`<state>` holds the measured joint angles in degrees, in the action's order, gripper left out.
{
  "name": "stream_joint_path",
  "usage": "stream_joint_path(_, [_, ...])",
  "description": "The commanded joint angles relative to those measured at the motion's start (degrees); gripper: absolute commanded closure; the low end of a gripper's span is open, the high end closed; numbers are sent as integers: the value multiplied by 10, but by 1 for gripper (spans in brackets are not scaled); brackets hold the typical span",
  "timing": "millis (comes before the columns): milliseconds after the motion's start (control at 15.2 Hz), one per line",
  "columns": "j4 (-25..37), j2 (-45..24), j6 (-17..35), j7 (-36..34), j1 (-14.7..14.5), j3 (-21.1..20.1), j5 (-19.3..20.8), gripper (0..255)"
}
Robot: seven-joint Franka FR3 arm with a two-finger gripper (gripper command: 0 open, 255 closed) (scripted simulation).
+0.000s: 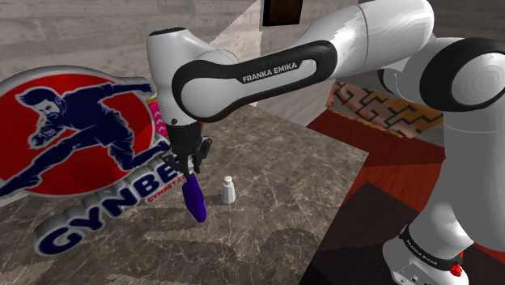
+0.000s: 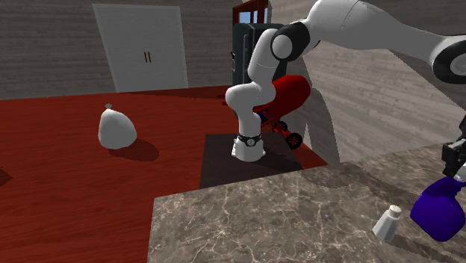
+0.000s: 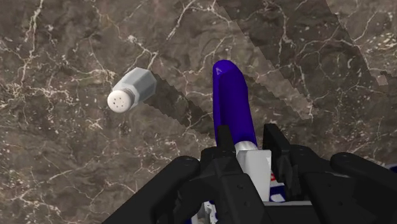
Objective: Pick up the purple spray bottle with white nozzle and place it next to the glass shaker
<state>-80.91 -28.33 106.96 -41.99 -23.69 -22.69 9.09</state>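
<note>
The purple spray bottle (image 1: 195,197) hangs tilted above the marble counter, its white nozzle end clasped in my black gripper (image 1: 189,164). In the wrist view the bottle (image 3: 233,105) runs out from between the fingers (image 3: 224,141), which are shut on its white neck. The glass shaker (image 1: 229,189) stands upright on the counter just to the shoulder view's right of the bottle, a short gap between them. In the second exterior view the bottle (image 2: 438,209) hovers to the right of the shaker (image 2: 387,222), and the shaker (image 3: 130,90) lies beside the bottle's body in the wrist view.
A large red and blue GYNBE sign (image 1: 77,146) lies on the counter (image 1: 267,210) at the shoulder view's left. The counter edge drops to a red floor (image 2: 67,179), where a white sack (image 2: 116,127) sits. The arm's stand (image 1: 429,251) is at the lower right.
</note>
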Motion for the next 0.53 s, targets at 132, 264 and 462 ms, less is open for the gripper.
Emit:
stream_joint_path(132, [0,0,0,0,0,0,0,255])
stream_joint_path(264, [0,0,0,0,0,0,0,0])
stream_joint_path(462, [0,0,0,0,0,0,0,0])
